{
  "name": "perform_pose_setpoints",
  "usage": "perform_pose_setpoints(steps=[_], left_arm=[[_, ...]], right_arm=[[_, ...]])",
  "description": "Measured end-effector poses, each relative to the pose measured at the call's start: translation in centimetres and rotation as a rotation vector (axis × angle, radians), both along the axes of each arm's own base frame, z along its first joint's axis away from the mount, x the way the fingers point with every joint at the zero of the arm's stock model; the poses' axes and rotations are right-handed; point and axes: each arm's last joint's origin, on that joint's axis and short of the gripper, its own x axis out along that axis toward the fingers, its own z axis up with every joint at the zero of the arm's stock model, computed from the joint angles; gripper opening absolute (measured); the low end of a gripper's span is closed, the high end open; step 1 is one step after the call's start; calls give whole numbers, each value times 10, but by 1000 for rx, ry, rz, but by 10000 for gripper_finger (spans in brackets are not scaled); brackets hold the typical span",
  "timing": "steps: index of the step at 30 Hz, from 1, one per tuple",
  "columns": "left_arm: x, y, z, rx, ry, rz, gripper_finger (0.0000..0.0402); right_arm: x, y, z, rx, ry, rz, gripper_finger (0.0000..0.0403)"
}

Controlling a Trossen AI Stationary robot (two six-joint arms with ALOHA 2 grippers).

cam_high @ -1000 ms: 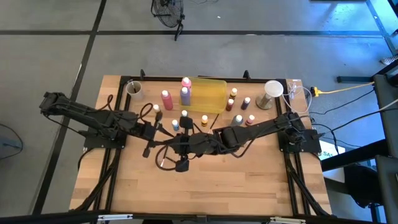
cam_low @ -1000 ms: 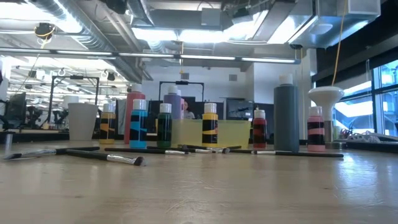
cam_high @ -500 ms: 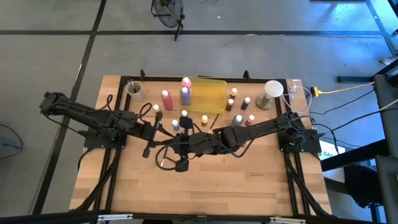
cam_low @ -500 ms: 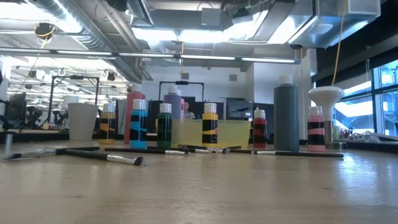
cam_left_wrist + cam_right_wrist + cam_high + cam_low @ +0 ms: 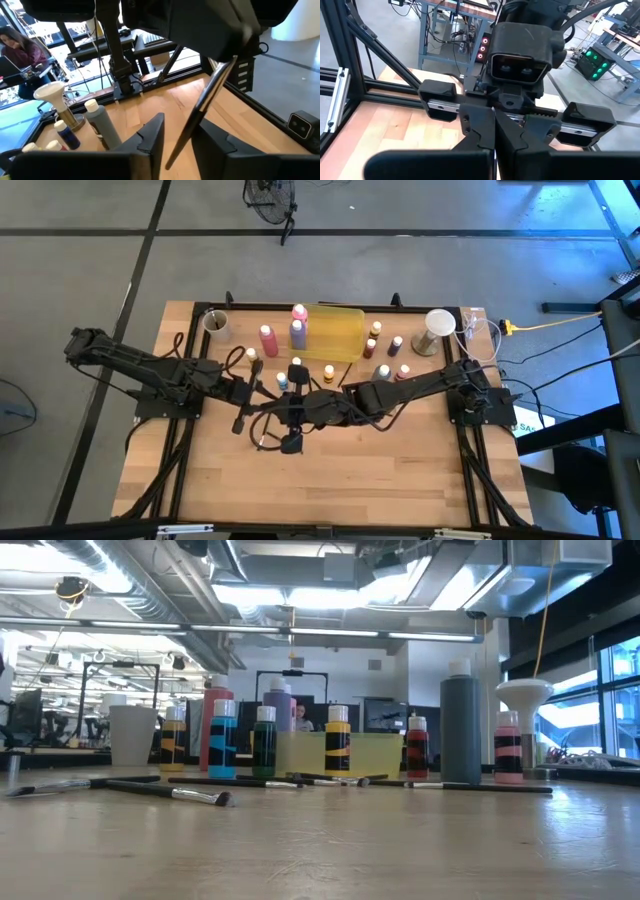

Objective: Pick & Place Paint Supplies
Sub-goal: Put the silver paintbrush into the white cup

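High view: the wooden table carries both arms, which meet tip to tip over its centre, in front of the translucent yellow tray. The tall grey squeeze bottle and the small white-capped bottles, among them a blue one and a yellow one, stand in a row towards the rear. Several loose brushes lie flat on the table in front of and among them.

The right gripper has its fingers pressed together, clamped on one end of a thin dark brush. This brush is a slim, straight, dark rod held clear of the table.

The left gripper faces the right one. Its fingers stand slightly apart with the brush shaft between them. A narrow gap shows on at least one side, so no firm clamp is visible.

Brush axis: it runs from the right gripper's tip, slanting down into the gap between the left fingers, tilted to the table surface. Which end carries the bristles cannot be told.
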Motion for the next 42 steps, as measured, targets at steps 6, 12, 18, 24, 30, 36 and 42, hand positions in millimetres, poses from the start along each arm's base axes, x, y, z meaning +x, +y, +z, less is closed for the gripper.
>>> perform_pose_setpoints(steps=[6, 12, 18, 24, 30, 36, 42], left_arm=[[0, 0, 0, 1, 3, -6, 18], [0, 0, -1, -16, 12, -3, 15], [0, 0, -2, -17, 28, 11, 14], [-10, 3, 1, -31, 42, 40, 14], [-40, 16, 13, -19, 4, 239, 15], [-74, 29, 27, -68, -108, 423, 15], [-102, 46, 24, -42, -110, 863, 16]], right_arm=[[0, -1, 0, -3, 3, -4, 0], [0, -1, 0, -9, 9, -7, 6], [-4, 2, -2, -93, 23, -99, 52], [-12, 17, 1, -174, -9, -275, 132], [-30, 44, 3, -299, -31, -479, 206], [-49, 72, 2, -376, -35, -560, 228], [-69, 95, -6, -390, -37, -592, 228]])
